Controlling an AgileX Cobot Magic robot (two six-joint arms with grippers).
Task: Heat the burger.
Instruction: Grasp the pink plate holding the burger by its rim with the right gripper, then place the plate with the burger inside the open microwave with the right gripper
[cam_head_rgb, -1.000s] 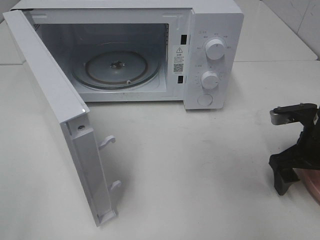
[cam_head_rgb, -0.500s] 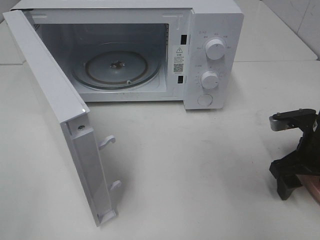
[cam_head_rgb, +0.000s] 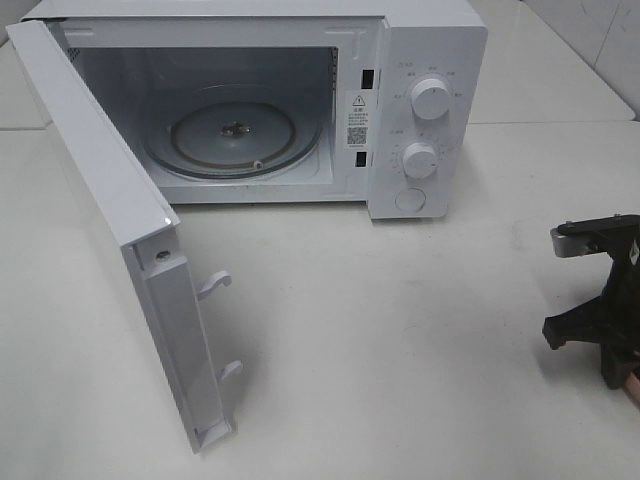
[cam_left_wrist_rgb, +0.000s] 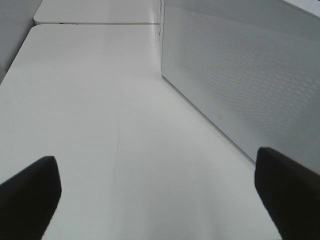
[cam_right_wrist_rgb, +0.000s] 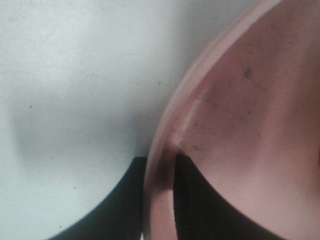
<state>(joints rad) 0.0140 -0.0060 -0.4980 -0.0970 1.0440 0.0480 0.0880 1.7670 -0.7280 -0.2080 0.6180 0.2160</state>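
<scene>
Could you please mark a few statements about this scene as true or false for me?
The microwave door is shut. False: it stands wide open.
The glass turntable has nothing on it. True.
The right arm's jaws straddle the rim of the pink plate. True.
The left arm's jaws are clamped on a cup. False: they stand open above the table, holding nothing.

A: Can the burger be made out anywhere?
B: No, it is out of sight in every view.
A: And the microwave (cam_head_rgb: 425, 50)?
B: White, stood upright at the far side. Its door (cam_head_rgb: 95, 175) is swung wide open on the left, and the glass turntable (cam_head_rgb: 200, 140) is seen lying flat inside.
</scene>
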